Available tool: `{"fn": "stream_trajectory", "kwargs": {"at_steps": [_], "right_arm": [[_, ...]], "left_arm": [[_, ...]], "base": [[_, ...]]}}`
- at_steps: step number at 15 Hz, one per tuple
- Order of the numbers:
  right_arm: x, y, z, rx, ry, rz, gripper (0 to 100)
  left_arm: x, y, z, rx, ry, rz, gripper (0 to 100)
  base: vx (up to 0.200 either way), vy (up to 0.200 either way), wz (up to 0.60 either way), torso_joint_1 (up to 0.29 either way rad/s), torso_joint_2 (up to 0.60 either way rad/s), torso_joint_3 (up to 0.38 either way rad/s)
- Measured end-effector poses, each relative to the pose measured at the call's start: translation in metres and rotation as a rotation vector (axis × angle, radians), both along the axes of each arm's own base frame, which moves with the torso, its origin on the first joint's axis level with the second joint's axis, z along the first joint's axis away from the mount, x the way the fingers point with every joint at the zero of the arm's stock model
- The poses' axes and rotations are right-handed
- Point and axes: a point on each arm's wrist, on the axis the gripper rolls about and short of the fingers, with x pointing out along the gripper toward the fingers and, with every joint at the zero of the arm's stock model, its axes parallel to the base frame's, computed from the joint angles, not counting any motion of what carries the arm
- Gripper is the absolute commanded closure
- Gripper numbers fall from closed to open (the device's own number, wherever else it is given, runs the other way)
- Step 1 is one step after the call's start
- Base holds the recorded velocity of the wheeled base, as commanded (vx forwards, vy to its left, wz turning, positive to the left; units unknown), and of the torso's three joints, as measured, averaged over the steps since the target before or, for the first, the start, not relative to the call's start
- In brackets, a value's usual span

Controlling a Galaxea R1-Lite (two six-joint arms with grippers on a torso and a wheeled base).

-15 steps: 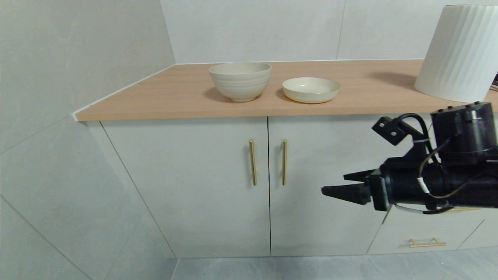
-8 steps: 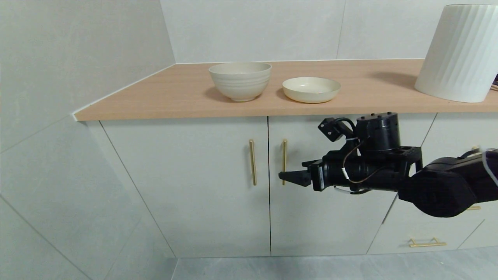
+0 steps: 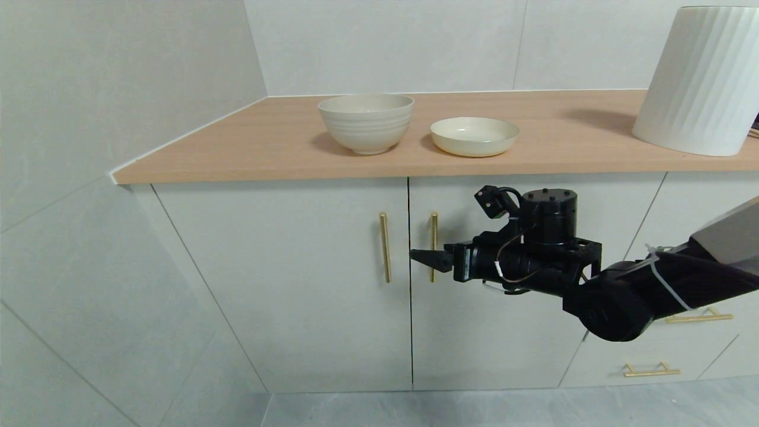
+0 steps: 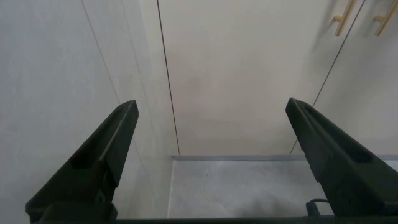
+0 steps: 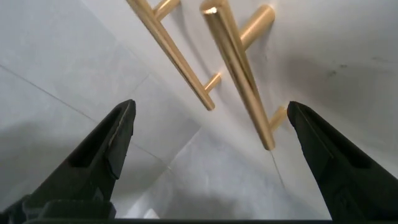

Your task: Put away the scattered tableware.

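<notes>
1. My right gripper (image 3: pixel 424 257) is held level in front of the cabinet (image 3: pixel 284 284). Its tips are at the right door's gold handle (image 3: pixel 434 234), partway down the bar.
2. Seen from my right wrist, my right fingers (image 5: pixel 109 146) are spread wide with that handle between them. I grasp nothing, and I cannot tell whether either finger touches the bar.
3. The left door's handle (image 3: pixel 385 248) sits just beside it, across the seam between the two closed doors.
4. My left gripper (image 4: pixel 211 106) hangs low, facing the cabinet's pale front and the grey floor. Its fingers are parted with nothing between them.
5. The ribbed bowl (image 3: pixel 366 123) stands upright on the wooden countertop (image 3: pixel 237 151), above the left door.
6. The shallow dish (image 3: pixel 474 136) lies near the bowl on its right, not touching it.
7. A white ribbed lampshade (image 3: pixel 699 77) stands on the countertop, well apart from the dish, on the right.
</notes>
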Motion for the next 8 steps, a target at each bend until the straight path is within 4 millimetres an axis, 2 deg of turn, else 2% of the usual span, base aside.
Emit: {"fn": "stream_trajectory", "kwargs": {"at_steps": [8], "right_arm": [[0.007,0.019,-0.020,0.057,-0.009,0.023,0]], "left_arm": [[0.000,0.000,0.000,0.000,0.000,0.000,0]], "base": [[0.000,0.000,0.00,0.000,0.00,0.000]]}}
